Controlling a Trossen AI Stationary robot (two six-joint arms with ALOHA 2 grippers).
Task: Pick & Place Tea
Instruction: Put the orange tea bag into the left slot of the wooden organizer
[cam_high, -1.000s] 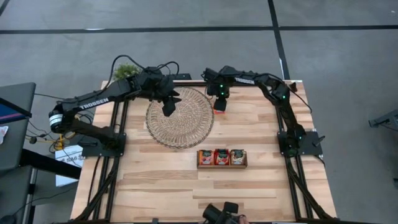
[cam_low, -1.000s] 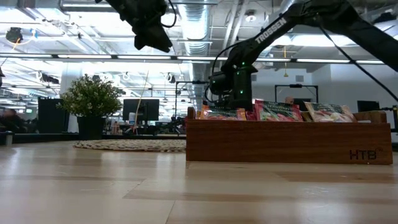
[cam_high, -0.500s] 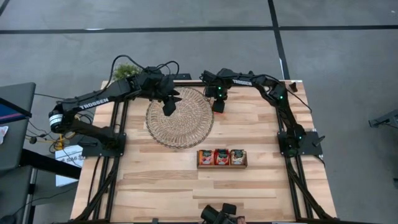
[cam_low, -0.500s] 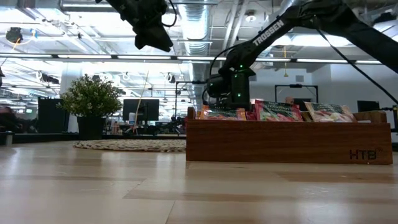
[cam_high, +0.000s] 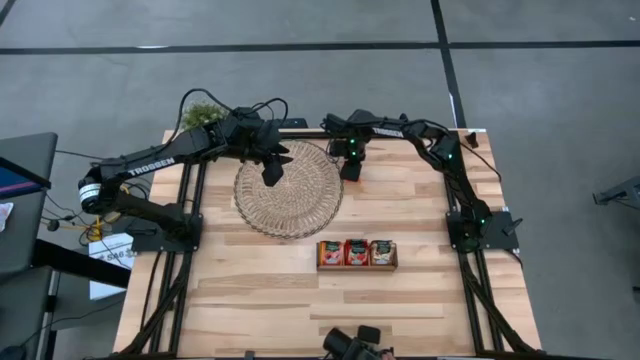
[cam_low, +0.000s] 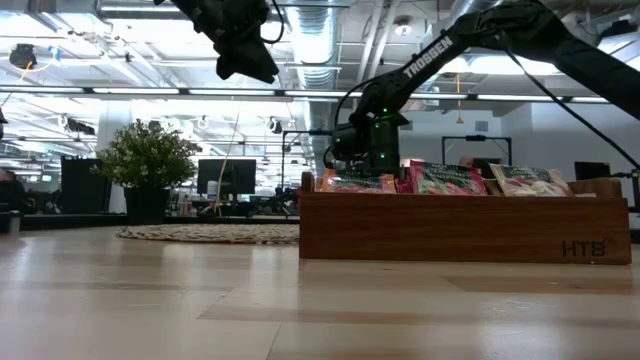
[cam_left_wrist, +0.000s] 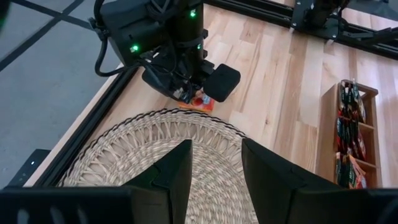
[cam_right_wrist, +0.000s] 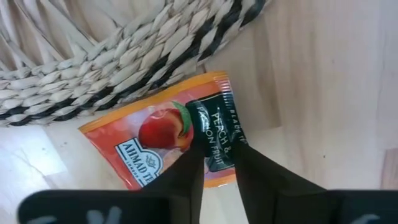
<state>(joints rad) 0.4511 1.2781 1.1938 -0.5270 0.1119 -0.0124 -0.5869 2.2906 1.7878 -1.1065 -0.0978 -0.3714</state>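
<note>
Right gripper (cam_right_wrist: 217, 163) is down on the desk (cam_high: 420, 200), fingers closing on a red tea sachet (cam_right_wrist: 171, 140) right beside the woven mat (cam_high: 288, 190); from above, the gripper hides that sachet. Left gripper (cam_left_wrist: 216, 163) hovers over the mat, fingers spread, empty. More sachets (cam_high: 356, 252) sit in the wooden tray (cam_low: 460, 230), side by side.

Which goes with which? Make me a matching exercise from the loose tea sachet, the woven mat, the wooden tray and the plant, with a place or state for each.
Things:
1. loose tea sachet
2. woven mat
3. wooden tray
4. plant

Places or states:
A. holds sachets in three compartments
B. at the table's far left corner
C. flat on bare wood, just off the mat's edge
D. round, on the table's left half

Pairs: 1-C, 2-D, 3-A, 4-B
</note>
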